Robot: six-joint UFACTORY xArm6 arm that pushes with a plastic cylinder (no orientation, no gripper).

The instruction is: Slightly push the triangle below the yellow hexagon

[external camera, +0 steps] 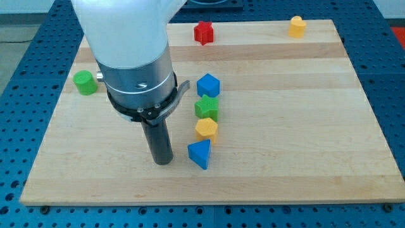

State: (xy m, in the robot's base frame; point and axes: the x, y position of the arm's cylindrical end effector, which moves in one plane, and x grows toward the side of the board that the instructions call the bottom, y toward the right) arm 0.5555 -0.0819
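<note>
A blue triangle lies just below the yellow hexagon near the board's middle. Above the hexagon stand a green block and a blue block, forming a column. My tip rests on the board to the left of the blue triangle, a short gap apart from it. The arm's wide body hides the board behind it at the upper left.
A green cylinder sits near the board's left edge. A red block is at the top edge in the middle and a yellow block at the top right. The wooden board lies on a blue perforated table.
</note>
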